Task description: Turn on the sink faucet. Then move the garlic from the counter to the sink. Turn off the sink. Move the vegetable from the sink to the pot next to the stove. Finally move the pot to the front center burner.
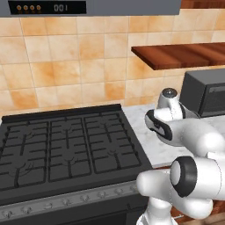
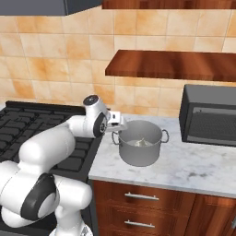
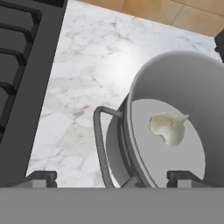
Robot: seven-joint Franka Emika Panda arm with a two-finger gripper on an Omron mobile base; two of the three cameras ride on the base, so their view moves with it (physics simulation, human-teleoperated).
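Garlic (image 3: pixel 168 127) in pot (image 3: pixel 175 87), below spread pincer (image 3: pixel 111 177)

In the left base view the white arm is covering the grey metal cylindrical pot completely, and it is also hiding part of the dark microwave box (image 1: pixel 206 93), whose right side is running off the frame. The black gas range with cast-iron grates (image 1: pixel 66 145) is being cut by the left and bottom edges there.

In the hand view the pot (image 3: pixel 175 87) is being clipped at the right edge, and its near wall is disappearing behind the bottom band. The two dark fingertips (image 3: pixel 41 177) are barely peeking up.
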